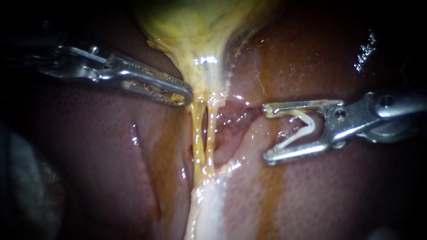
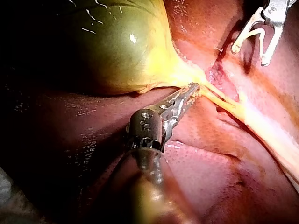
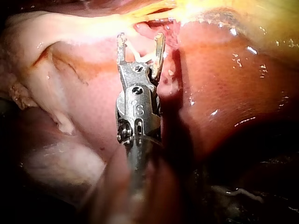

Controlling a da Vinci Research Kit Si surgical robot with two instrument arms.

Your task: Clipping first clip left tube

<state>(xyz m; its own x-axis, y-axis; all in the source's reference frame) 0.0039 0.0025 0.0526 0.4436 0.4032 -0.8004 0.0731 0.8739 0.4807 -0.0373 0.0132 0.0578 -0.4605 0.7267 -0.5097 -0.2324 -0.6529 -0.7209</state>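
Two thin yellow tubes run side by side from the gallbladder's [image 1: 195, 31] neck down over the liver [image 1: 102, 146]: the left tube [image 1: 198, 133] and the right tube [image 1: 211, 133]. My left instrument [image 1: 184, 95] comes in from the left, its jaws shut on the yellow tissue at the gallbladder's neck, just above the tubes; the left wrist view shows the same hold [image 2: 190, 91]. My right instrument [image 1: 266, 132] stands to the right of both tubes. Its jaws are wide apart with an open white clip [image 1: 311, 124] seated between them. No tube lies inside the clip.
Raw pink tissue [image 1: 231, 118] lies between the tubes and the right instrument's tips. Wet liver [image 3: 219, 84] rises beside the right instrument. The green gallbladder body [image 2: 117, 46] bulges beside the left instrument. A pale band of tissue [image 1: 209, 204] continues below the tubes.
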